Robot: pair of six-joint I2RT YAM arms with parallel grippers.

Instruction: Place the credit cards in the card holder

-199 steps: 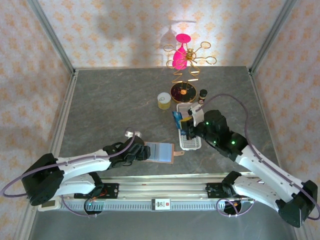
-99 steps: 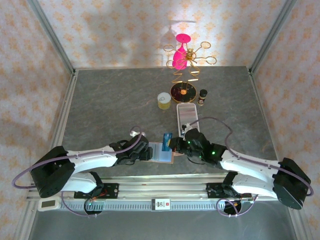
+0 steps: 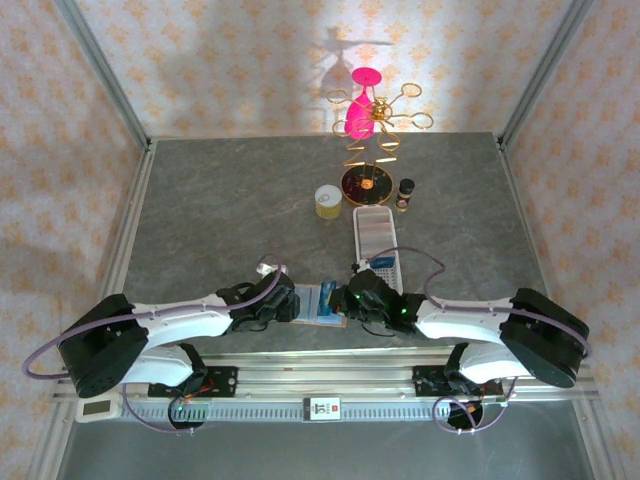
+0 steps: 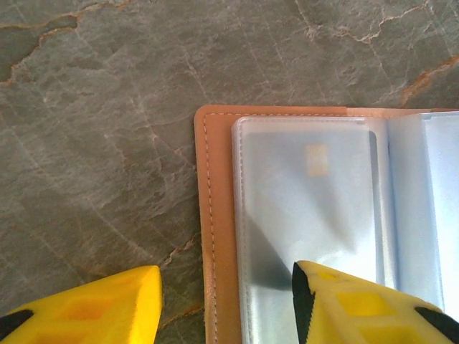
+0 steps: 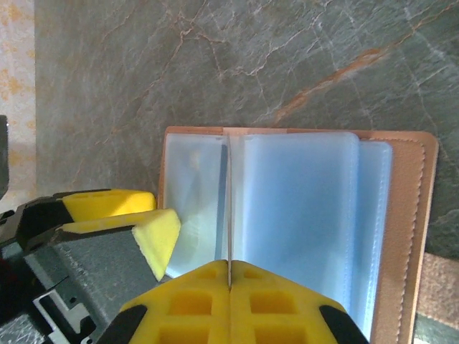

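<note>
The card holder (image 3: 314,306) lies open near the table's front edge, tan leather (image 4: 217,215) with clear sleeves (image 5: 294,208). My right gripper (image 3: 347,299) hangs just over it, shut on a blue credit card (image 3: 331,297). In the right wrist view that card (image 5: 228,236) stands edge-on between the closed jaws (image 5: 229,266), its far end down at the sleeves near the fold. My left gripper (image 4: 226,301) is open and straddles the holder's left edge: one finger (image 4: 93,304) over the table, the other (image 4: 358,304) over a sleeve. One left finger (image 5: 154,233) shows beside the holder.
A long white tray (image 3: 376,236) lies behind the right gripper. Further back stand a pale yellow tub (image 3: 328,201), a small dark bottle (image 3: 405,192) and a gold wire stand (image 3: 372,120) holding a pink glass. Patterned walls close three sides.
My right arm swung from the white tray down to the open card holder, bringing the blue card with it. My left gripper stayed at the holder's left edge and its jaws narrowed.
</note>
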